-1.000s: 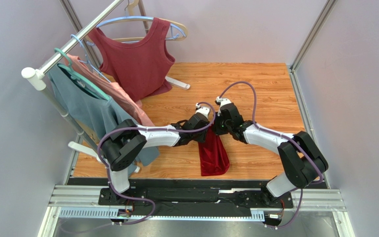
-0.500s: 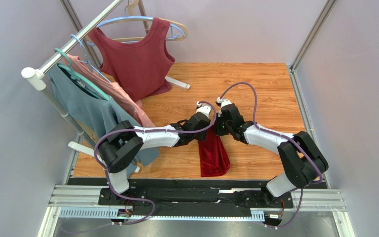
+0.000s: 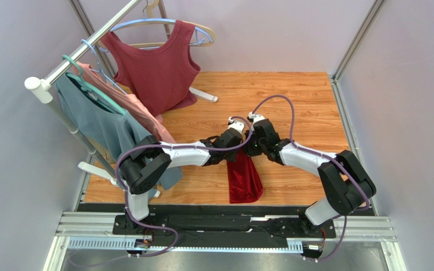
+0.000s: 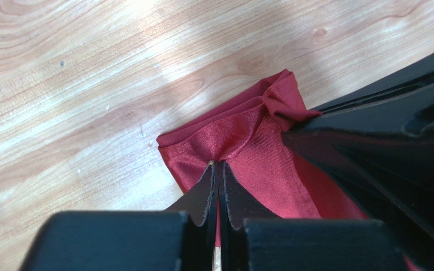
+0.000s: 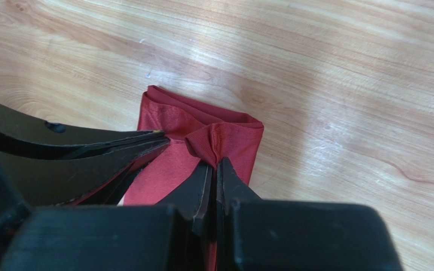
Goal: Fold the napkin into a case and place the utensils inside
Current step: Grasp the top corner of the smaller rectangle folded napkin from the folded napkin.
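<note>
Folded napkin point(image 3: 245, 178) on wooden table point(image 3: 298, 96), centre, toward the near edge; long axis near-to-far. Far end bunched between both grippers. Left gripper point(image 4: 219, 165) clenched on the far-left corner; right gripper point(image 5: 216, 162) clenched on the far-right corner, just beside it. Both equally near the cloth. Expect the next fold to run along that axis, far end toward near end.

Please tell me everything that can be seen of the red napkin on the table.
The napkin is thin, bright crimson cloth with a slight shine. It is folded into a narrow oblong, with layered edges at its far end. It lies on the wooden table, lengthwise away from the arms. The left gripper and the right gripper are both shut on that far end, and the cloth puckers where they pinch.
</note>
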{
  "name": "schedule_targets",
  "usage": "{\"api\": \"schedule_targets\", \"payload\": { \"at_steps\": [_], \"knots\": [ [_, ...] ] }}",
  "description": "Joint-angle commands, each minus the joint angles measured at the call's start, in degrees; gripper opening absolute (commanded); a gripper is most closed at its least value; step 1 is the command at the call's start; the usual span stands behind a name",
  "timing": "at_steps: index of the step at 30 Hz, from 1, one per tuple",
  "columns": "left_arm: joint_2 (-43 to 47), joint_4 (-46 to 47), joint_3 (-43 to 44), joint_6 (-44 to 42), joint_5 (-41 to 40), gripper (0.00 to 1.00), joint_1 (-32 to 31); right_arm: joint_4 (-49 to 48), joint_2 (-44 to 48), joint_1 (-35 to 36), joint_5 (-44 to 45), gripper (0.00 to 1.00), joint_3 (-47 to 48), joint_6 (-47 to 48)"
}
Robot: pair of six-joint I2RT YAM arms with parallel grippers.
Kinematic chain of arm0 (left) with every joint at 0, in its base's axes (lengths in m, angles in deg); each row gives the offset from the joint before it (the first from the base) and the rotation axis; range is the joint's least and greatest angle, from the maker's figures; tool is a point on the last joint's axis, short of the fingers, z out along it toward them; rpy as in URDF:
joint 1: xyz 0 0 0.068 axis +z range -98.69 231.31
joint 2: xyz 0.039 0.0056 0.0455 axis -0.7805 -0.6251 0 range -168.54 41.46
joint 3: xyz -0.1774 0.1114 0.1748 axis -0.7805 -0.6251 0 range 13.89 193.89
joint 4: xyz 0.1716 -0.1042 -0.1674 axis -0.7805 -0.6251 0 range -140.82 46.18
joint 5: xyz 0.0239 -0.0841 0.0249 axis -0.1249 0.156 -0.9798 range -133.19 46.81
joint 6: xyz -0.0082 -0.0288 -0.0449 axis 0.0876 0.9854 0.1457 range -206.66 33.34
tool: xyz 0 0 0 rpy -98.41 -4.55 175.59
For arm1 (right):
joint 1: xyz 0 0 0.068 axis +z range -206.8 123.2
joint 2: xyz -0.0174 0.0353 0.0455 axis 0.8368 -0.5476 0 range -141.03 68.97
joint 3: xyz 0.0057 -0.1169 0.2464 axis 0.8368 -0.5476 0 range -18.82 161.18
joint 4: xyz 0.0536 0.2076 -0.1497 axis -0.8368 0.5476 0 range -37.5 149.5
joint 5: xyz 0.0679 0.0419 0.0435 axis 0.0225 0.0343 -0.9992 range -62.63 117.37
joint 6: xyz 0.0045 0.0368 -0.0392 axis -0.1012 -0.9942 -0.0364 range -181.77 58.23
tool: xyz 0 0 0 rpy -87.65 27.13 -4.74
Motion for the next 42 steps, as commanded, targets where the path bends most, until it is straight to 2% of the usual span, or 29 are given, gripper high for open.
{"api": "schedule_targets", "payload": {
  "at_steps": [1,8,11,22,26,30,35,42],
  "knots": [
    [2.5,-0.6,2.0,1.0,1.1,0.0,0.2,-0.5,2.3,-0.1,-3.9,0.0,0.3,-1.8],
    [3.1,0.9,1.3,5.6,10.4,0.0,2.4,0.8,2.6,-0.2,-10.5,0.0,0.4,-3.4],
    [4.6,4.7,-1.3,8.0,12.3,0.0,3.6,0.0,1.7,-0.2,-12.5,0.0,-0.3,-4.0],
    [7.7,7.7,-3.4,9.3,13.4,0.0,6.1,-5.2,-1.5,0.0,-18.9,0.0,-3.5,-5.2],
    [7.8,9.7,-4.6,10.0,15.4,0.0,6.2,-3.7,-3.6,0.0,-16.4,0.0,-2.9,-6.4],
    [7.9,10.1,-5.5,10.4,16.4,0.0,6.2,-3.2,-4.2,0.1,-10.7,0.0,-2.0,-11.4],
    [9.2,10.1,-6.4,10.0,17.2,0.0,6.1,0.5,-7.1,0.1,-8.1,0.0,0.8,-15.3],
    [10.1,11.2,-7.6,9.9,19.7,0.0,6.0,4.1,-6.4,0.6,-2.0,0.0,2.7,-19.9]
  ]
}}
